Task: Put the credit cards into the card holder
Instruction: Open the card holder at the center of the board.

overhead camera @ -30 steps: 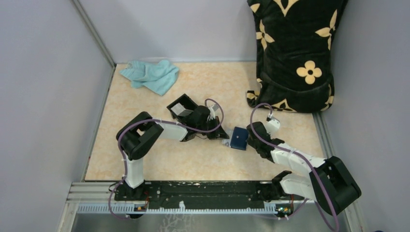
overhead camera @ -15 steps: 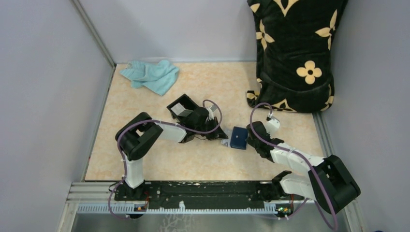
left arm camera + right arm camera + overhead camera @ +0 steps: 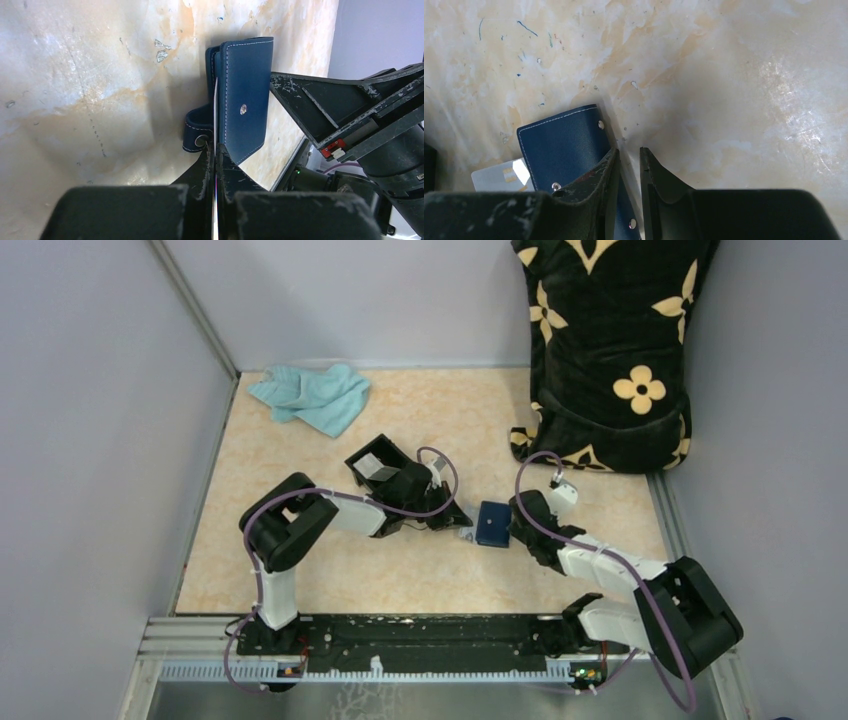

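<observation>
Viewing from above: the card holder [image 3: 492, 524] lies on the worktop [image 3: 440, 420] between the two arms. The left fingers [image 3: 452, 518] are at its left edge and the right fingers [image 3: 524, 524] at its right.
Card, top view: a pale corner of the credit card [image 3: 466, 535] shows between the left fingers and the holder.
Bystanders: a black box [image 3: 372, 462] sits behind the left wrist and a teal cloth [image 3: 310, 398] lies at the far corner, both apart from the work.
Left wrist, fingers: the left fingers [image 3: 201, 172] are closed on the credit card [image 3: 216, 125], seen edge-on as a thin white line.
Left wrist, relation: the card holder [image 3: 245, 95] is straight ahead of the fingertips. The card's leading end sits in the slit between its leaves, with its long axis along the line of push.
Left wrist, tab: the closing tab [image 3: 196, 136] hangs open to the left of the slit.
Right wrist, fingers: the right fingers [image 3: 599, 182] are narrowly parted with a blue edge of the card holder [image 3: 564, 145] between them, apparently pinching it as a brace.
Right wrist, card: the credit card [image 3: 499, 177] juts from the holder's left side, only partly in.
Judged next move: the left arm, which holds the card, would slide it lengthwise toward the right fingers. A tilt could jam it on a leaf.
</observation>
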Robot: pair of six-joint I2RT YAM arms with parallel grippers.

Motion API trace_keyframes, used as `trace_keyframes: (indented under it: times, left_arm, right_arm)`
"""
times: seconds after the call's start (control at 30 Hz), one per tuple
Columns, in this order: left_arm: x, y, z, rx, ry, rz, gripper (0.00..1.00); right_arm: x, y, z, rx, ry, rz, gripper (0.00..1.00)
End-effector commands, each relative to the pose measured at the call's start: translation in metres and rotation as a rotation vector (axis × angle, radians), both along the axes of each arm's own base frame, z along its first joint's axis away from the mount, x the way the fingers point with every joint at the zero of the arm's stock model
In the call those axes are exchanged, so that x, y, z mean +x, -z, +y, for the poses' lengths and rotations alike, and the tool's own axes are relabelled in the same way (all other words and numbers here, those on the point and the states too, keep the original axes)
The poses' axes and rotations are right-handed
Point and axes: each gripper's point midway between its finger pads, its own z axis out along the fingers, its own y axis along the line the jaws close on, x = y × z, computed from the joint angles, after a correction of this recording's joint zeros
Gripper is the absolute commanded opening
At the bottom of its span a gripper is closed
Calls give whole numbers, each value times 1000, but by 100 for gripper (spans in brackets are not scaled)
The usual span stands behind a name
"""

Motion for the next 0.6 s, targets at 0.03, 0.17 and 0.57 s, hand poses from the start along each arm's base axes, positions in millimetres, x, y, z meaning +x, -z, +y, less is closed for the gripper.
trace_keyframes:
  times: [0.03, 0.17, 0.57]
  left_arm:
    - [0, -1, -6, -19, 6, 1, 0]
    - [-1, -4, -9, -34, 12, 7, 0]
    - [-2, -20, -14, -88, 18, 4, 0]
  right_arm:
    - [-9, 15, -4, -25, -16, 60, 23]
    - [-9, 18, -3, -27, -19, 64, 23]
    - [-13, 24, -3, -22, -24, 76, 23]
